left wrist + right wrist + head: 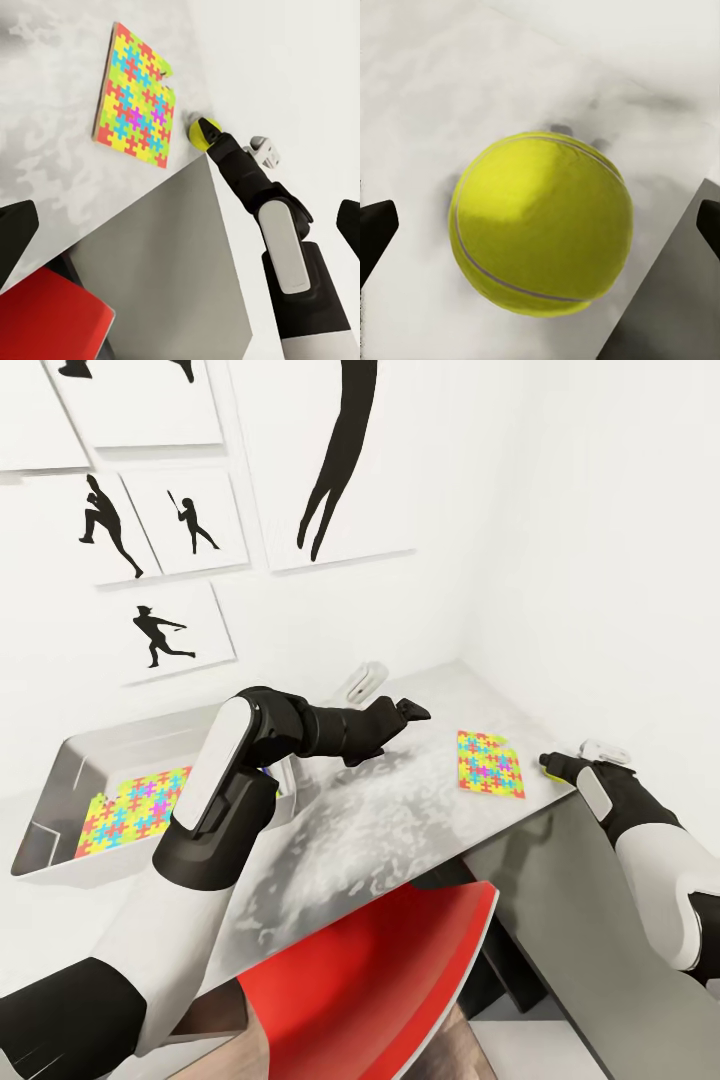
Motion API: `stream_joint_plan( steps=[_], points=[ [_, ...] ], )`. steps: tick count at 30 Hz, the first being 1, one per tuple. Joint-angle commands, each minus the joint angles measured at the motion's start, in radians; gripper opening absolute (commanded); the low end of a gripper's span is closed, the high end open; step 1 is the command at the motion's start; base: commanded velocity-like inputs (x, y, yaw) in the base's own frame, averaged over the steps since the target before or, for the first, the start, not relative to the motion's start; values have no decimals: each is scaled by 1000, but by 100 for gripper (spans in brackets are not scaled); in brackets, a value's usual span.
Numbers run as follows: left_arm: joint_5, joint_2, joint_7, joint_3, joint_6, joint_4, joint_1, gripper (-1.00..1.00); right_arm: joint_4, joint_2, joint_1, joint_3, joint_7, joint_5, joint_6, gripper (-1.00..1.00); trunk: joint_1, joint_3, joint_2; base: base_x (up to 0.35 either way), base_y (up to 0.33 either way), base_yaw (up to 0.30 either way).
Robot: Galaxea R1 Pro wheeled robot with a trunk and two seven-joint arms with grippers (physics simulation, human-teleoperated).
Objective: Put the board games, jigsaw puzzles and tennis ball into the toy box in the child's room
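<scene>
Tennis ball at table edge — right end effector spread around it, left end effector apart.

Red chair tucked under table, silhouette posters on white wall

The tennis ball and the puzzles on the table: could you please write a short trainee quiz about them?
1. True or false: one jigsaw puzzle already lies in the toy box.
2. Which gripper is nearest the tennis ball: A left, B right?
3. Fill in: the second puzzle lies flat on the ___.

Key: 1 true; 2 B, the right gripper is open around the ball; 3 table.
</scene>
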State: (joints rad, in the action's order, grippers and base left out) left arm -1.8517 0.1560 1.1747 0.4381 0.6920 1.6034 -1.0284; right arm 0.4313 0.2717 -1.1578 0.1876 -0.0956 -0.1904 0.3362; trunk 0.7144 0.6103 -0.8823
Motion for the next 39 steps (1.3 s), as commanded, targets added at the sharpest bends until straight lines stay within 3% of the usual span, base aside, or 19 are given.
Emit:
stream_joint_plan(
  steps=[1, 28, 39],
  points=[
    [-5, 1, 8, -1, 6, 1, -1, 100, 2, 0, 0, 0, -5, -11, 4, 100, 0, 1, -1, 0, 0, 0],
    [-9, 0, 10, 2, 6, 3, -1, 100, 9, 1, 0, 0, -3, -15, -9, 100, 0, 1, -1, 0, 0, 0],
    [-9, 0, 9, 2, 6, 3, -2, 100, 9, 0, 0, 0, -3, -15, -9, 100, 42, 35, -78, 0, 0, 0]
  ],
)
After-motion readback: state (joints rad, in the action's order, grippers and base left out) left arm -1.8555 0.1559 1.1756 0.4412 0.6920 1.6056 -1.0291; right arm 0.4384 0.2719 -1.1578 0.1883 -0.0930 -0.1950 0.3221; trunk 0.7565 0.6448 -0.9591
